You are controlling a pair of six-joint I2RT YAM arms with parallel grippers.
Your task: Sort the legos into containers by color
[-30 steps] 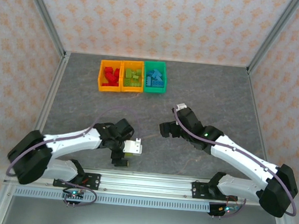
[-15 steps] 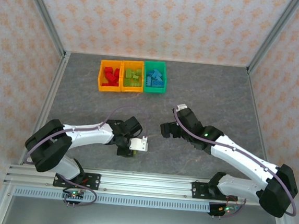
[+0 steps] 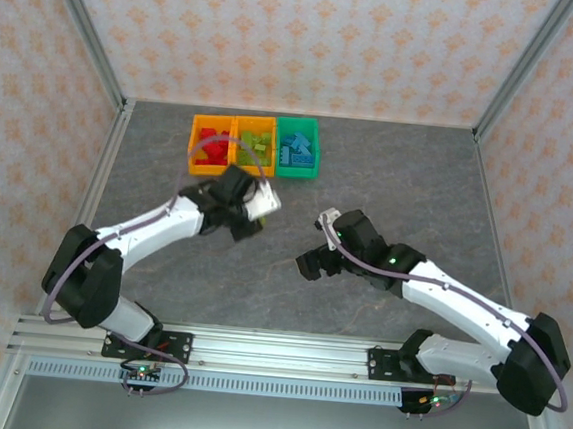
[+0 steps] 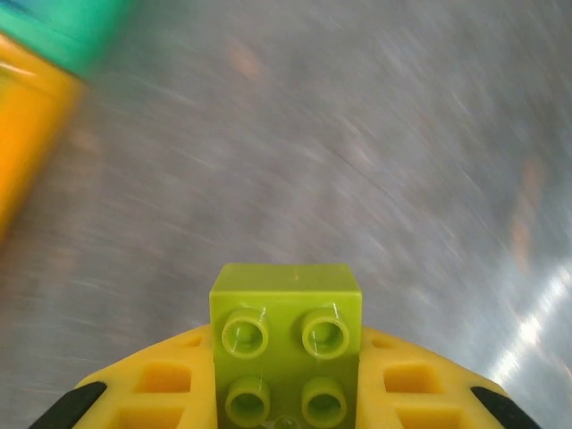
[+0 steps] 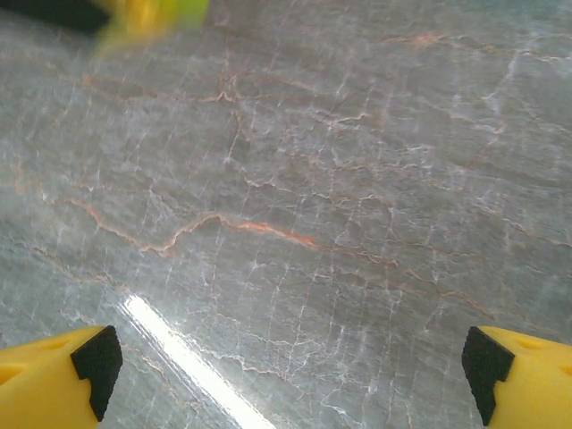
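Grey marbled counter (image 3: 400, 174), bins (image 3: 275, 153) at far edge with sorted legos (image 3: 210, 146) inside. Left pincer (image 3: 249, 214) clamped on lime brick (image 4: 286, 344), just short of the bins. Right pincer (image 5: 286, 384) apart, above counter, nearer the bases.

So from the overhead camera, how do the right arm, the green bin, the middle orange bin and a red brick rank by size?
1. right arm, clearly the largest
2. green bin and middle orange bin: they look the same size, so no ranking between them
3. red brick, far the smallest
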